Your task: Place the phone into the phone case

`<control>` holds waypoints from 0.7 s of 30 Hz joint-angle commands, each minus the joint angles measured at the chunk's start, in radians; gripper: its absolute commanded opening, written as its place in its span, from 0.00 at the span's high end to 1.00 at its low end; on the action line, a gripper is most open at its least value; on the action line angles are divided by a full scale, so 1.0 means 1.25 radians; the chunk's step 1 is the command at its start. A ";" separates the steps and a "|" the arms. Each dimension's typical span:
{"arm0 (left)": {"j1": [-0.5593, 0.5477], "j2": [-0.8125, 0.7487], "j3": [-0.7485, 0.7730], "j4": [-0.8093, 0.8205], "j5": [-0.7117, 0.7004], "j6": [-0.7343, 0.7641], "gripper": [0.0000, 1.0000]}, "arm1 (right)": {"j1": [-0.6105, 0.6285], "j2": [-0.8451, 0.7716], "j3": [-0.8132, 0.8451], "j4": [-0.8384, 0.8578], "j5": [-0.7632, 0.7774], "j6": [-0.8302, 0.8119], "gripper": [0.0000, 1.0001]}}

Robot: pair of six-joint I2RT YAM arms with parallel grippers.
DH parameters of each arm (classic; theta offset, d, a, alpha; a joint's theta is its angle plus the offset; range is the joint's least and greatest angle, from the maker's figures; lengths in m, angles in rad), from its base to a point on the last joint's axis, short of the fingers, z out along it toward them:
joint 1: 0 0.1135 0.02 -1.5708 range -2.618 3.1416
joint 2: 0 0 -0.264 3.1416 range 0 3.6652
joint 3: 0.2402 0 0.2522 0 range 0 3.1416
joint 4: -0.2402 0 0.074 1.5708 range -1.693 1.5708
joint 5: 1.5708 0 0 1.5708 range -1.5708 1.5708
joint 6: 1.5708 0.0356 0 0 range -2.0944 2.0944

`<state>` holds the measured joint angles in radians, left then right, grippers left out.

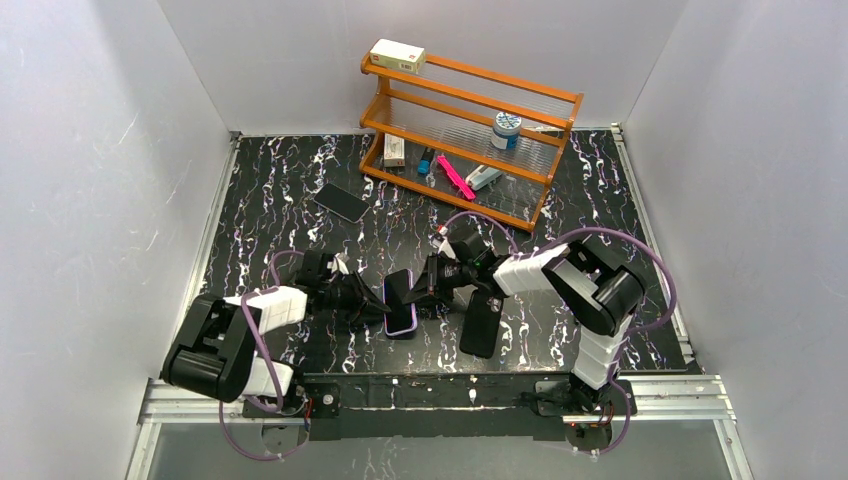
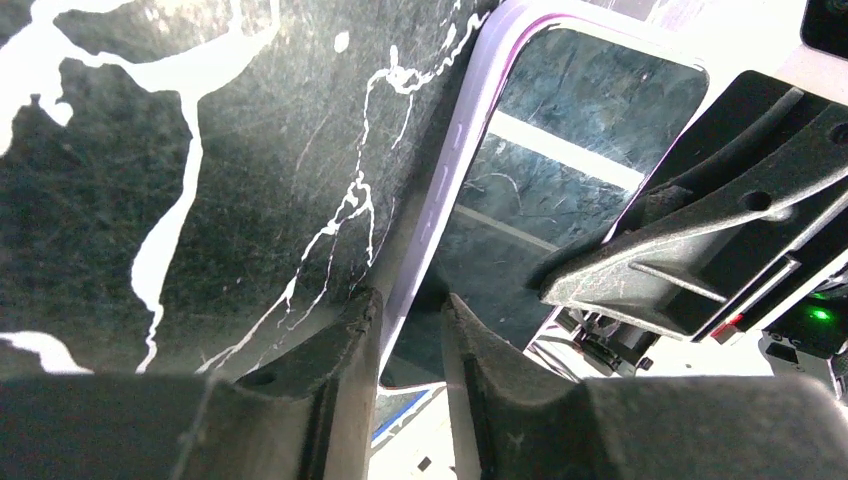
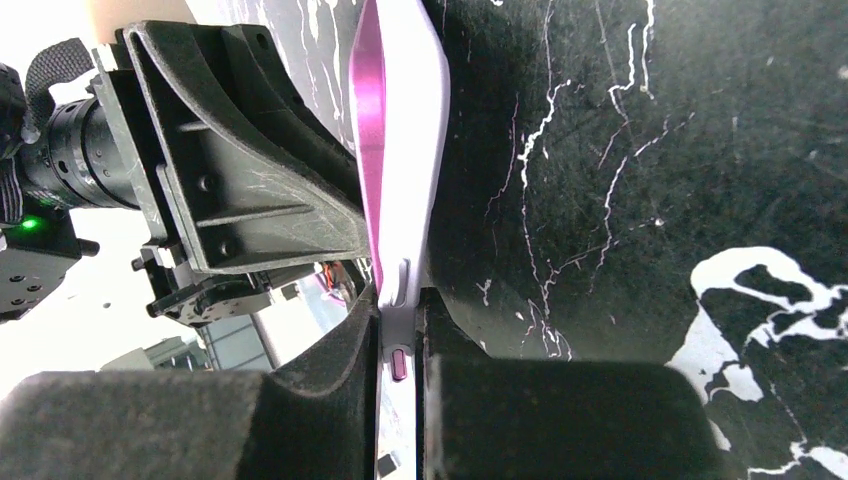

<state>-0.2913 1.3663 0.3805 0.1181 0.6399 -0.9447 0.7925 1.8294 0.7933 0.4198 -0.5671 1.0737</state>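
Overhead and wrist views. A black, white-veined counter (image 1: 270, 200) carried a wooden rack (image 1: 377, 108) along its far edge, with a white box (image 1: 397, 55) on the top shelf and a blue-lidded jar (image 1: 507, 128) on the shelf below. The left arm (image 1: 270, 308) and right arm (image 1: 560, 272) reached inward and met near the middle of the counter. There the right jaws gripped one object, a lavender-edged phone (image 1: 402, 318) tipped up on its side. The left jaws were opening at one long edge, their fingers (image 2: 330, 370) flanking the lavender rim (image 2: 445, 200). The right jaws pinched the opposite edge, their fingers (image 3: 340, 370) pressed against the thin body (image 3: 405, 120). The phone case (image 1: 481, 325) lay flat on the counter just beside the right jaws, under the right forearm, touched by neither set of jaws. The phone (image 1: 342, 202), a plain black slab, lay flat toward the far left of the counter, near the rack's left end and well apart from both sets of jaws and from the case. Whether the lavender-edged phone touched the counter could not be told.
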 commanded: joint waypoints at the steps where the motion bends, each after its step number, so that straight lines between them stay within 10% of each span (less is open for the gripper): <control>1: -0.006 -0.044 0.029 -0.087 0.002 0.027 0.66 | 0.001 -0.068 0.012 0.005 -0.012 0.005 0.99; 10: -0.004 -0.224 0.198 -0.220 0.028 0.058 0.17 | -0.058 -0.264 0.005 -0.069 0.016 -0.070 0.99; 21: -0.004 -0.286 0.135 0.174 0.176 -0.195 0.22 | -0.095 -0.468 -0.101 0.180 -0.002 0.041 0.99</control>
<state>-0.2966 1.0256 0.6029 0.1005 0.7425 -1.0302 0.6735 1.2980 0.6838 0.3939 -0.5385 1.0496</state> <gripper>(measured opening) 0.812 0.167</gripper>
